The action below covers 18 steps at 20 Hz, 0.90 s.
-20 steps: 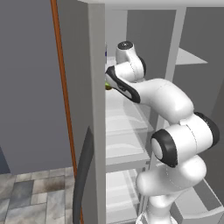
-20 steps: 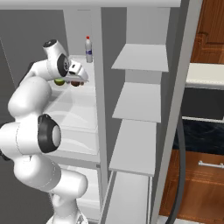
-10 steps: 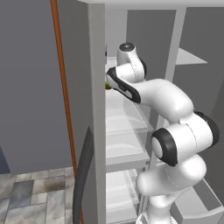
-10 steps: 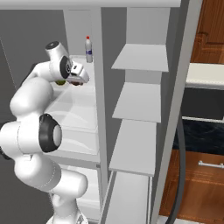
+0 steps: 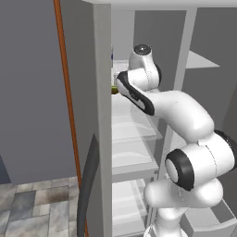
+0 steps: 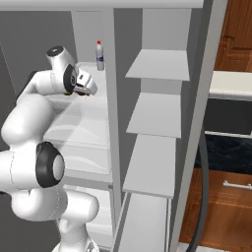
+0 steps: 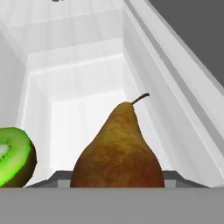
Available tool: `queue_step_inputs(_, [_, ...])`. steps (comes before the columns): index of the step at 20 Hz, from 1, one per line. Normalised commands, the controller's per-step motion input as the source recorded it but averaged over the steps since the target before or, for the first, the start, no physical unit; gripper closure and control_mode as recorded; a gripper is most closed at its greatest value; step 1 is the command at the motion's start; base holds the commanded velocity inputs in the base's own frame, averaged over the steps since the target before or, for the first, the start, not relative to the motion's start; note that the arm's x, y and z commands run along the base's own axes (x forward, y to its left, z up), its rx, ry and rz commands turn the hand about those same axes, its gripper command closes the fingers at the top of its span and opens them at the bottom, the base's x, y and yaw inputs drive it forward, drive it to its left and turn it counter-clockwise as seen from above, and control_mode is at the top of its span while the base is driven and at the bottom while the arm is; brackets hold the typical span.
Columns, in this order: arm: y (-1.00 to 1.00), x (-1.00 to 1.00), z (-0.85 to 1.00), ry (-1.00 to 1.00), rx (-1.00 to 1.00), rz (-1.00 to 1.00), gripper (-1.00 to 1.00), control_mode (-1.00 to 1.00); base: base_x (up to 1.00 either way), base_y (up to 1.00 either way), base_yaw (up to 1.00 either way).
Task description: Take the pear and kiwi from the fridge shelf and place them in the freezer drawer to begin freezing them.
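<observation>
The gripper (image 6: 87,89) reached into the fridge at the shelf (image 7: 83,118); its jaws were against both sides of the pear. Between them, upright on the white ribbed shelf, stood the pear (image 7: 118,151), stem up. Beside the pear at the view's left edge lay the kiwi (image 7: 14,156), green flesh showing. A bottle (image 6: 100,55) stood farther back.

Inside the open fridge, white arm's hand and gripper (image 6: 87,91) low over the fridge shelf (image 6: 96,101), fingers against both sides of the pear; small bottle (image 6: 100,55) upright behind the hand; narrow grey shelves (image 6: 158,65) right of the divider.
</observation>
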Motion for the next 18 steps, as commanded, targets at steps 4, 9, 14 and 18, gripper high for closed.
queue_step_inputs(4, [-0.19, -1.00, 0.01, -0.06, 0.12, -0.02, 1.00, -1.00, 0.00, 0.00, 0.00])
queue_step_inputs(9, [-0.15, -1.00, 0.01, -0.05, 0.09, -0.02, 1.00, -1.00, 0.00, 0.00, 0.00])
queue_step_inputs(14, [-0.04, -0.96, 0.00, 0.00, 0.03, 0.00, 1.00, -1.00, 0.00, 0.00, 0.00])
queue_step_inputs(18, [0.00, -0.58, -0.18, 0.10, 0.00, 0.00, 1.00, -1.00, 0.00, 0.00, 0.00])
